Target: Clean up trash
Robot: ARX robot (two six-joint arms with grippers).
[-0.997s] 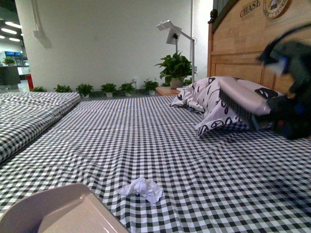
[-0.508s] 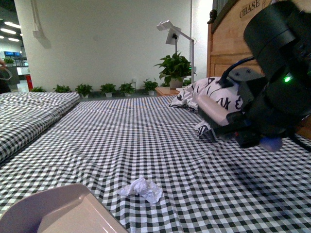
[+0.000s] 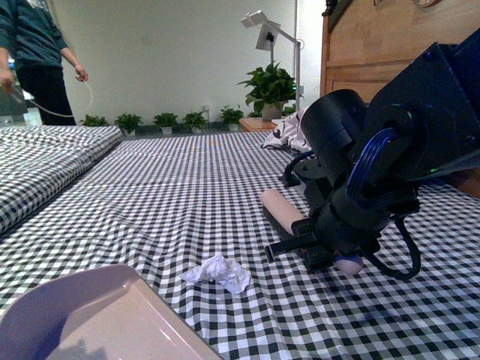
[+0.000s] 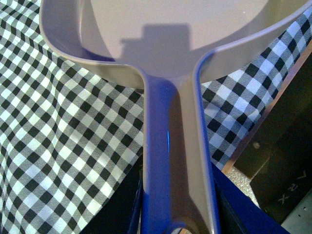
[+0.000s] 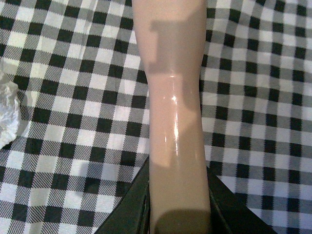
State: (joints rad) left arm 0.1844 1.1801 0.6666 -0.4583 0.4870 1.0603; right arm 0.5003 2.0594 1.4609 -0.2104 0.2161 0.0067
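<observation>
The right gripper (image 5: 178, 214) is clamping a pinkish brush handle (image 3: 283, 212) (bristles hidden), hovering near the crumpled tissue (image 3: 218, 272) lying on the checkered bedsheet (image 3: 172, 195); the left gripper (image 4: 175, 214) is gripping the dustpan (image 3: 97, 319), partly cropped.

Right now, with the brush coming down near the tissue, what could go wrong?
1. The tissue wad is light and crumpled; a fast stroke of the brush in the right gripper may flick it past the dustpan instead of into it.
2. The checked sheet is wrinkled near the wad, so the brush may drag the fabric.
3. The dustpan, held by its handle in the left gripper, may not lie flat on the soft bed, so the wad might slide under its edge.
</observation>
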